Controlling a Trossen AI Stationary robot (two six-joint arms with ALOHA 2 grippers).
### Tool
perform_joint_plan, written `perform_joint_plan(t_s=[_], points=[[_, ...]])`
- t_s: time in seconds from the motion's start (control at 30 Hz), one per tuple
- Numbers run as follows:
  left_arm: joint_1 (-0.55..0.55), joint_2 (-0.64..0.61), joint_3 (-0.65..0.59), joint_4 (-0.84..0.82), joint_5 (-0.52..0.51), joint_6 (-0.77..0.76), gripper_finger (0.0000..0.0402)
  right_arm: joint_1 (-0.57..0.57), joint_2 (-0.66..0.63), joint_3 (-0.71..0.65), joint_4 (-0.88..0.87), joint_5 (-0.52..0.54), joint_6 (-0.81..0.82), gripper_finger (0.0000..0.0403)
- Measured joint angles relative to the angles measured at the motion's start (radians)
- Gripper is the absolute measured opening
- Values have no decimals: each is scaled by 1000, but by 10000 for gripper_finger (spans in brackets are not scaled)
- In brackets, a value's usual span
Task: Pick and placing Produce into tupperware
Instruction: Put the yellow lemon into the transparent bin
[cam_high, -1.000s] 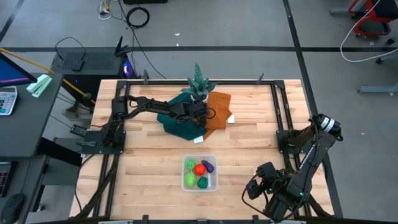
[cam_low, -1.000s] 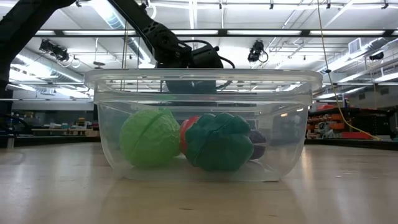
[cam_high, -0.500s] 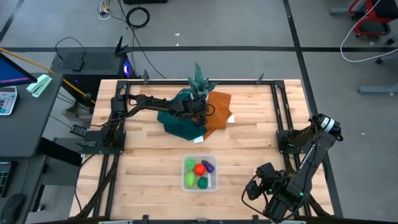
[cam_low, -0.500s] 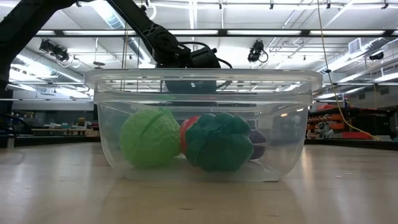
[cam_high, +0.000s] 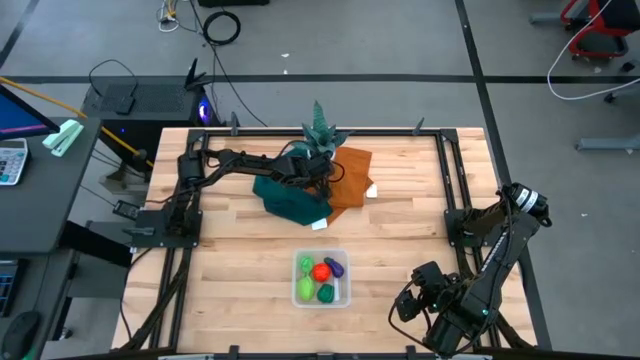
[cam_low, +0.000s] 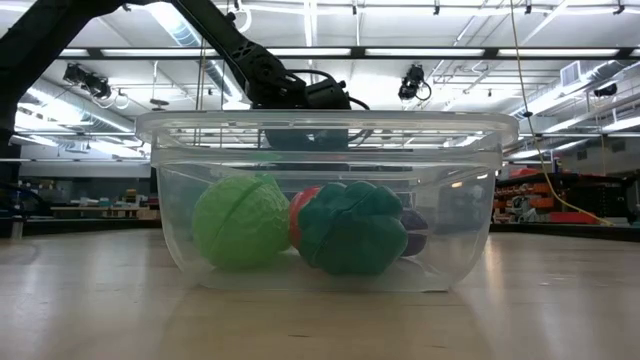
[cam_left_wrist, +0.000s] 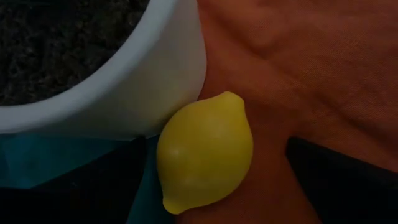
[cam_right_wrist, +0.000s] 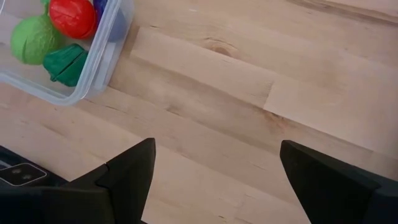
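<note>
L tool (cam_left_wrist: 211, 180) wide apart round yellow lemon (cam_left_wrist: 205, 152)

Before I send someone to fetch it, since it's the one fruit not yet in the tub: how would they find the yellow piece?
Go to the far middle of the table, where the spiky plant's white pot stands. The lemon lies against the pot's base on the orange cloth, at its edge with the teal cloth, under the left gripper. It is the only yellow thing there.

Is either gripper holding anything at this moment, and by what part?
Nothing is held. The left gripper stands open around the yellow lemon; the right gripper is open over bare table.
</note>
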Motion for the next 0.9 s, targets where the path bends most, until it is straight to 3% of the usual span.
perform_joint_plan(t_s=[0.23, 0.7, 0.9], points=[[-3, 1, 0, -1, 2, 3, 378, 0, 0, 0, 2, 1, 0, 309], [-5, 2, -1, -1, 10, 27, 219, 0, 0, 0, 3, 2, -8, 309], [-5, 2, -1, -1, 7, 32, 227, 0, 0, 0, 3, 2, -9, 309]])
